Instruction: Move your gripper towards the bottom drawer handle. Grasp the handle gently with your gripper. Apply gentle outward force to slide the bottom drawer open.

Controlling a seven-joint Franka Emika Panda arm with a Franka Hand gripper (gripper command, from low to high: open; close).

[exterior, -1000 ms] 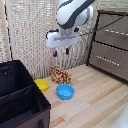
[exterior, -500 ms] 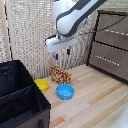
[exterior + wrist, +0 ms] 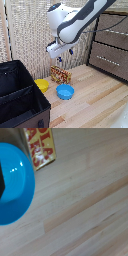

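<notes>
- One big black fabric box [image 3: 20, 97] sits nearest the camera, at the exterior view's left corner of the wooden floor [image 3: 95, 102]; its top is open and its near side runs out of the picture.
- Just beyond the box's far corner lies one yellow bowl [image 3: 42, 85], partly hidden by the box's edge.
- One blue bowl [image 3: 65, 91] rests just beside the yellow one, toward the exterior view's right; in the wrist view the same blue bowl [image 3: 15, 180] fills one side above the pale planks.
- One red-and-yellow printed carton [image 3: 61, 75] stands upright behind both bowls, close to the wall of woven blinds [image 3: 30, 35].
- A broad stretch of bare floor runs from the blue bowl to the dresser [image 3: 109, 45] at the exterior view's right, with nothing standing on it.
- The gripper [image 3: 65, 54] hangs in the air above the carton, well apart from the dresser; its fingers are spread wide apart, and nothing shows between them.
- Two dark brown drawer fronts show on the dresser, each with one silver bar.
- The bottom drawer [image 3: 107, 61] looks pushed in flush, and the bottom drawer handle [image 3: 108, 60] lies level across its front, untouched.
</notes>
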